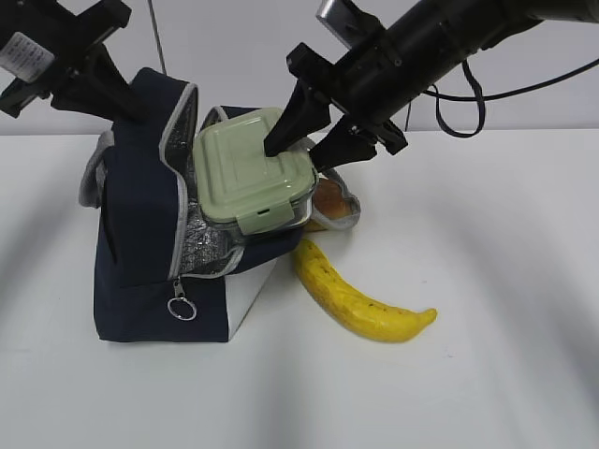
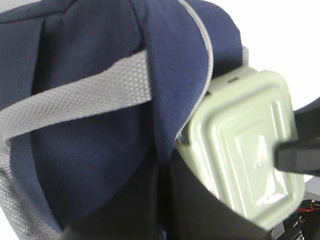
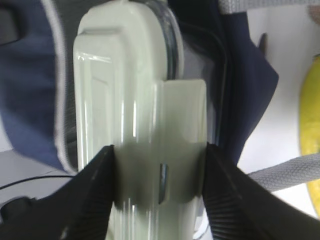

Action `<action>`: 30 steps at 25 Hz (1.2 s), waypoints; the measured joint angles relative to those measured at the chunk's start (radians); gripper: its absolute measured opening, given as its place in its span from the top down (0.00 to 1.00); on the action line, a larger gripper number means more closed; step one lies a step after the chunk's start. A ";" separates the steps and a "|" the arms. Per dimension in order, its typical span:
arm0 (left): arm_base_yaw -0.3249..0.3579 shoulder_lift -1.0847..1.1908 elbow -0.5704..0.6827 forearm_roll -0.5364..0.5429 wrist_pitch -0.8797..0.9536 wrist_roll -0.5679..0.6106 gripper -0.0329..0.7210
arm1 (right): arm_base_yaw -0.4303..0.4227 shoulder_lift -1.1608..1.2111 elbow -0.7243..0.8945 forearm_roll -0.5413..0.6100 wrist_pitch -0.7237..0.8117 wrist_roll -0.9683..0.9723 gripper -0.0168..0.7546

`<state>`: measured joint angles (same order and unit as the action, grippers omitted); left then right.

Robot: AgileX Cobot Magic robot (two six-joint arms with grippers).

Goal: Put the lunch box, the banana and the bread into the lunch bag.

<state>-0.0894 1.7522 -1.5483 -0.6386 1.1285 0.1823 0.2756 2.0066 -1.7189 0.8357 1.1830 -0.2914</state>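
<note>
Exterior view shows one lunch bag [image 1: 140, 253] standing on the white table [image 1: 487, 355], its flap open and silver lining showing. One lunch box [image 1: 251, 173] sits tilted in the mouth of the bag, green lid facing the camera. The right gripper [image 1: 307, 140] clamps it at the upper right edge, a finger on each side. One banana [image 1: 351, 297] lies on the table just right of the bag. One bread [image 1: 328, 198] is mostly hidden behind the lunch box and a fold of the bag. The left gripper [image 1: 126, 101] is at the bag's top rear; its jaws are closed.

Left wrist view is filled by navy fabric and one grey strap [image 2: 75, 97], with the lunch box [image 2: 245, 150] wedged beside the flap. The dark fingertips of this gripper are visible at the bottom centre.

Right wrist view shows two black fingers [image 3: 92, 190] pressed against the lid clip [image 3: 182, 140], with the banana [image 3: 311, 135] cut off at the right edge.
</note>
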 joint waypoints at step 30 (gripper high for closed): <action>0.000 0.000 0.000 -0.006 0.032 0.000 0.96 | 0.226 0.158 -0.053 -0.114 -0.391 0.089 0.49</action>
<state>-0.0894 1.7522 -1.5483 -0.6443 1.1604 0.1823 0.5018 2.1642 -1.7719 0.7218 0.7921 -0.2023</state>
